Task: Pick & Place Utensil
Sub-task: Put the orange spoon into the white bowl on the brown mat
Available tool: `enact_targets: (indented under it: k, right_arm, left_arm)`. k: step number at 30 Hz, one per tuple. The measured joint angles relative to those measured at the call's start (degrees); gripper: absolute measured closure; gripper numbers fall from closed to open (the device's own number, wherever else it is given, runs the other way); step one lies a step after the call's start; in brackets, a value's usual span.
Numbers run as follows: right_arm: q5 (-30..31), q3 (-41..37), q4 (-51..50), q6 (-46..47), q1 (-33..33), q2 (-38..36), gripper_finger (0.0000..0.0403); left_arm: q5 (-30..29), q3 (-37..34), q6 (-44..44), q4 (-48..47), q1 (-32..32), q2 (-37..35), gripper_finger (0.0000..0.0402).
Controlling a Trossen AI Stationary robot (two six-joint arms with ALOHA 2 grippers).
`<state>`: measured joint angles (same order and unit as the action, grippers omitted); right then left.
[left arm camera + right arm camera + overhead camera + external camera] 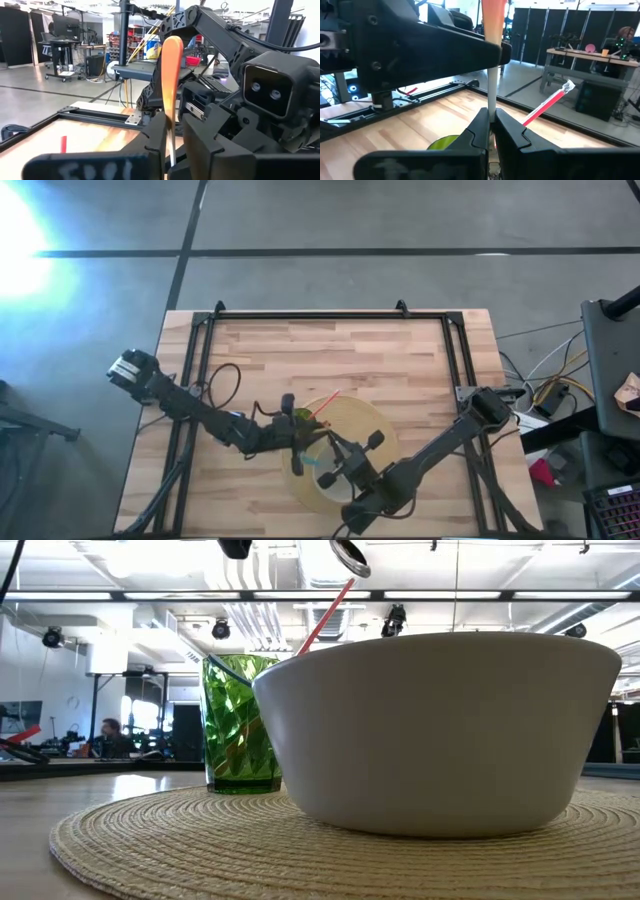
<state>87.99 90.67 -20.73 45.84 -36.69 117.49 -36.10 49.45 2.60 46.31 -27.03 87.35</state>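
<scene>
Woven placemat (180, 850) covers wooden table (400, 360); workshop behind, seemingly busy.

Bowl (440, 730) & green cup (238, 725) crowd mat (150, 850) ctr.

Both arms meet mid-table, left end effector (296, 442) and right end effector (322, 470) clamped.

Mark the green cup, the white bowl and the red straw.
green cup (240, 725), low view, on its faceted glass wall.
white bowl (440, 730), low view, on its outer side wall.
red straw (547, 106), right wrist view, midway along its shaft.
</scene>
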Motion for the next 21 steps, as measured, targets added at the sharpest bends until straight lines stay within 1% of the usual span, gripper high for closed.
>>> enact_targets:
  k: [7,18,21]
  right_arm:
    - [-0.2,0.0,0.1,-1.1,0.0,0.0,0.0390]
    - [-0.2,0.0,0.2,-4.0,-0.2,0.0,0.0390]
    - [-1.7,0.0,0.2,-6.5,-0.2,-0.2,0.0390]
  left_arm:
    - [0.1,0.0,-1.2,-0.1,0.1,0.0,0.0394]
    - [0.7,0.0,-1.3,-0.1,-0.1,0.0,0.0399]
    - [0.6,0.0,-1.4,-0.2,-0.1,0.0,0.0400]
